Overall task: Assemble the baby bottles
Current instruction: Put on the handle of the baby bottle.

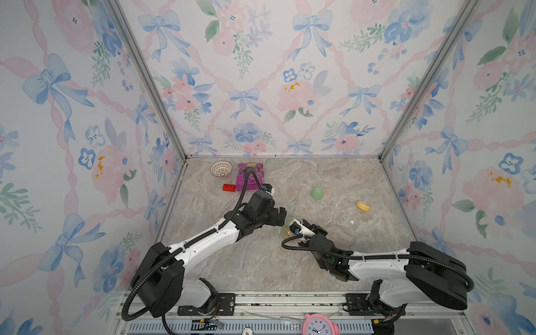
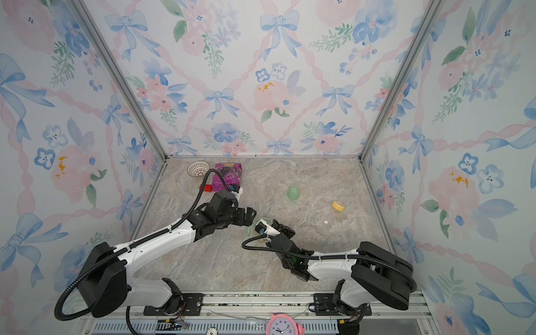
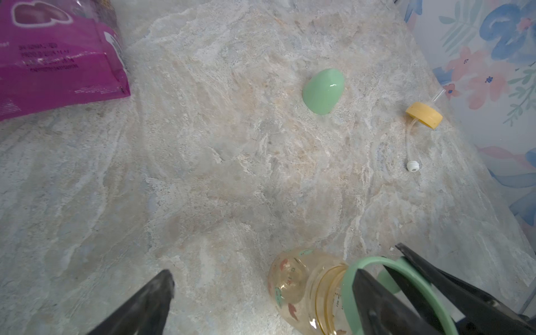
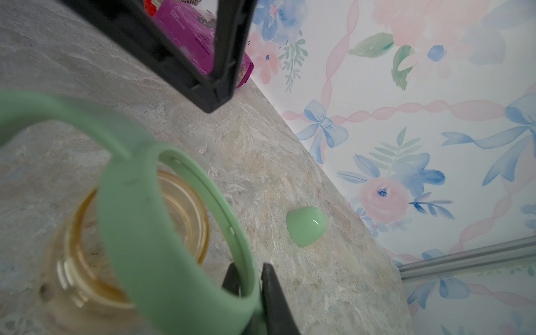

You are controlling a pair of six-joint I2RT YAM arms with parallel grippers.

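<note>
Jaws of the left gripper [image 1: 280,218] stand wide apart and empty, just left of the bottle [image 1: 286,232], which sits mid-table [image 1: 261,261] between the two arms. The left wrist view shows it lying tilted. Its long axis runs from the base, nearest the left gripper, to the open mouth, which faces the right arm. Whether its side rests flat on the table cannot be told. Right of it, the right gripper [image 4: 249,275] is pinched tight on a green handle [image 4: 136,232] of the collar, not on the amber body. So the body lies free and closest to the left gripper, whose open jaws could probably close across it and steady it. Farther right and back, well apart from both grippers, the cap [image 1: 316,193] lies on the table. Beyond it, near the right wall, is the ring [image 1: 362,206]. Judged from this layout, the right arm is nearer the ring and would have to let go of the handle before fetching it.
</note>
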